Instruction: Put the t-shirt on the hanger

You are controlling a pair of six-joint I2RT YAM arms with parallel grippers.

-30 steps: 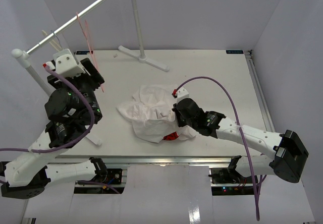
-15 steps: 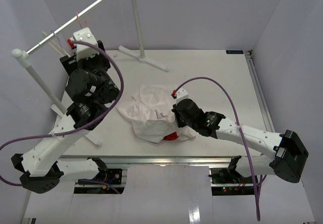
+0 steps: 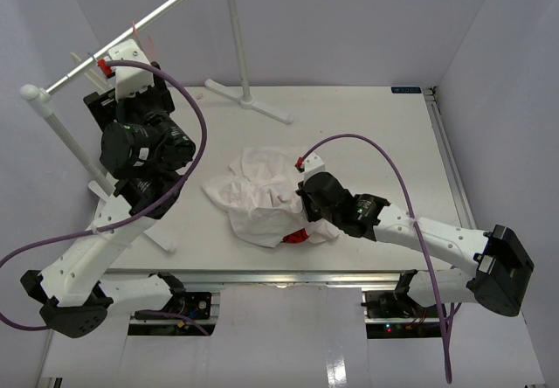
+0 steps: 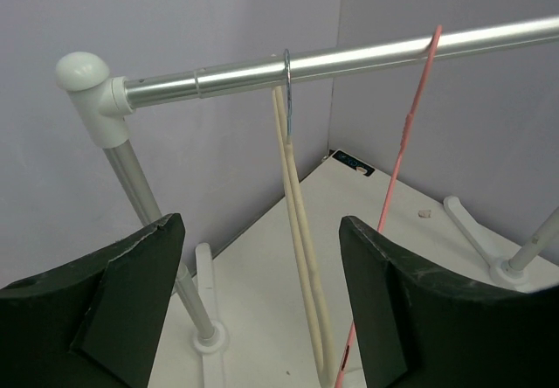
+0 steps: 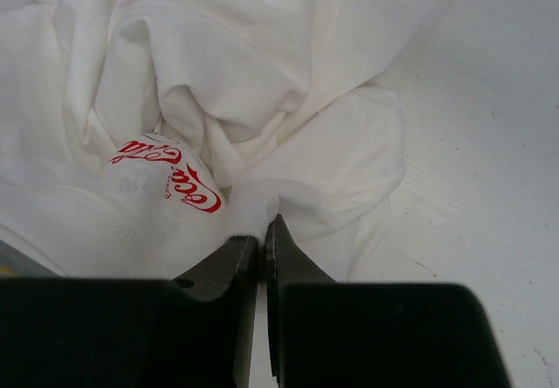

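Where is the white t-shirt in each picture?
Top external: the t-shirt lies crumpled in the middle of the table, its red logo at the near edge.
Left wrist: not in it; only the rail and hangers show.
Right wrist: it fills the upper left, logo showing, with the right tool pinching a fold.
Shared landmark: the white table.

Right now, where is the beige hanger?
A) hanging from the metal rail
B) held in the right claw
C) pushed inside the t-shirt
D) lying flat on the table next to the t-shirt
A: in the left wrist view, the beige hanger hangs by its hook from the metal rail, well above the table.
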